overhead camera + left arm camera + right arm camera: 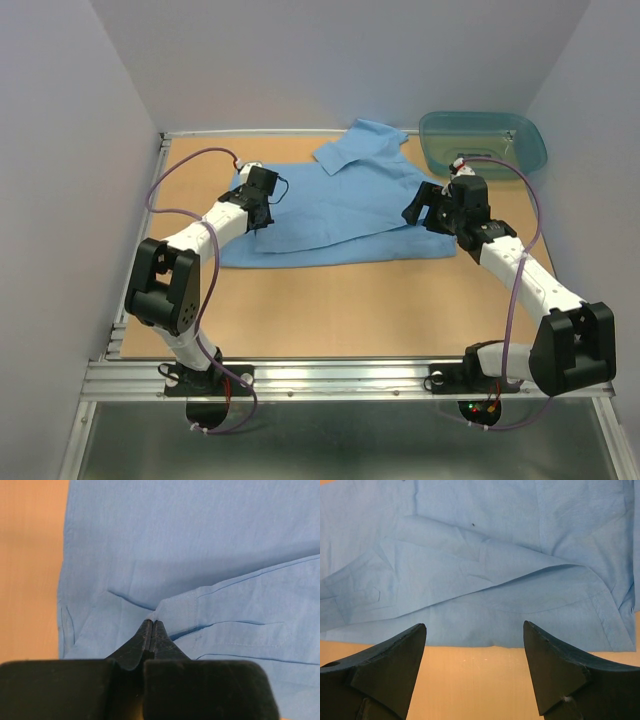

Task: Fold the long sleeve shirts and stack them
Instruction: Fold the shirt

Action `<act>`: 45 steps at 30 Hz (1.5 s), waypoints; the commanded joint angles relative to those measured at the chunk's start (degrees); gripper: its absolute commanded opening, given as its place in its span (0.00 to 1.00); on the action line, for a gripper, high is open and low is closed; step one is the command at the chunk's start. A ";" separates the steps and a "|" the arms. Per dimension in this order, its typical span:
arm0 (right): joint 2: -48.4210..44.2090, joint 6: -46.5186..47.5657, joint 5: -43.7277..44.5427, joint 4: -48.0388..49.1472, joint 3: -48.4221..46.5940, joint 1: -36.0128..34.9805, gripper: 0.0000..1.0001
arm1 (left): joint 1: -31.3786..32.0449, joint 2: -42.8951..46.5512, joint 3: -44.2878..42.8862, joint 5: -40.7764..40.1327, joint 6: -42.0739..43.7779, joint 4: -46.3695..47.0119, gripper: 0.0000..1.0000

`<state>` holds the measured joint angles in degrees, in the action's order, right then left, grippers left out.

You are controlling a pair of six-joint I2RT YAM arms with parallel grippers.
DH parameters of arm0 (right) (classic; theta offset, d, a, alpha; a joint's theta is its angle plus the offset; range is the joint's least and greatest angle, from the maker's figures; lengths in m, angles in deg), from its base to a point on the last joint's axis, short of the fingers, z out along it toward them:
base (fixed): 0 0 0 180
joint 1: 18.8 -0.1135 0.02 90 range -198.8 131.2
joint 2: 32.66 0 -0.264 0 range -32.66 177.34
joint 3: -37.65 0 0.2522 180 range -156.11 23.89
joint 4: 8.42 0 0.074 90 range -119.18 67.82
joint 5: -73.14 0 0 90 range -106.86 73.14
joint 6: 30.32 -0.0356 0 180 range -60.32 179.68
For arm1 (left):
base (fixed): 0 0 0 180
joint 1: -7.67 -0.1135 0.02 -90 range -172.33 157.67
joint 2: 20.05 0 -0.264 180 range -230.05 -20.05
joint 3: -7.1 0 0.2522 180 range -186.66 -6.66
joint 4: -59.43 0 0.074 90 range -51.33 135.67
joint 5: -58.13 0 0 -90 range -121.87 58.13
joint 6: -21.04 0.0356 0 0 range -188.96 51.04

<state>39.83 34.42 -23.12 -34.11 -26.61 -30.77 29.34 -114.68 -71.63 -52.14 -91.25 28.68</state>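
Plain pale grey walls [60, 150] enclose a tan tabletop [330, 310] edged with aluminium rails [330, 378].

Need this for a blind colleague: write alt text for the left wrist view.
The black left jaws, shut, pinch a small raised fold at a hemmed edge of the light blue shirt, which lies spread across most of the frame. Bare tan table shows along the left side.
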 commanded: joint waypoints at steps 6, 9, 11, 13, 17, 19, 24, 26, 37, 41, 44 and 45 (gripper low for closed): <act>-0.68 0.82 0.37 2.78 -0.04 0.45 0.83 | -0.05 0.85 -4.82 -4.42 3.03 -5.77 0.00; -0.86 0.74 0.20 2.78 0.31 0.45 0.83 | -0.05 0.06 -4.03 -5.30 3.56 -5.77 0.00; -0.86 0.73 0.20 2.78 0.67 0.54 0.84 | -0.14 -0.29 -3.24 -5.56 3.74 -5.24 0.00; -0.77 0.65 0.20 2.78 0.84 0.54 0.83 | -0.14 -0.99 -2.53 -5.57 3.91 -3.85 0.00; -0.24 0.30 -0.15 2.87 1.28 0.54 0.83 | -0.14 -2.49 -1.74 -6.62 4.18 -1.90 0.04; 0.02 0.12 -0.42 2.96 1.46 0.45 0.84 | -0.14 -3.10 -1.74 -7.59 4.09 -0.94 0.06; -0.07 -0.14 -0.51 2.87 1.46 0.54 0.84 | -0.14 -2.67 -1.83 -7.68 3.39 -3.31 0.06; 0.02 -0.23 -0.59 2.96 1.37 0.54 0.84 | -0.14 -1.44 0.18 -7.85 2.95 -2.61 0.09; 2.83 -1.11 -3.58 4.80 -0.91 0.37 0.84 | -0.75 0.32 -2.00 -12.95 3.83 -2.52 0.71; 5.37 -4.44 -6.74 8.48 -1.79 0.19 0.83 | -0.58 2.16 -5.60 -11.12 3.48 -2.87 0.71; 7.14 -6.82 -10.17 11.30 -2.58 -0.16 0.83 | 0.82 4.27 -5.78 -7.08 2.77 -2.26 0.70; 7.92 -8.83 -10.96 14.96 -2.76 -0.51 0.83 | 1.35 5.76 -5.35 -2.62 2.34 -1.65 0.69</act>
<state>46.12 30.68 -29.33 -29.10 -26.68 -30.79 29.14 -115.42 -74.49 -60.69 -87.64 25.88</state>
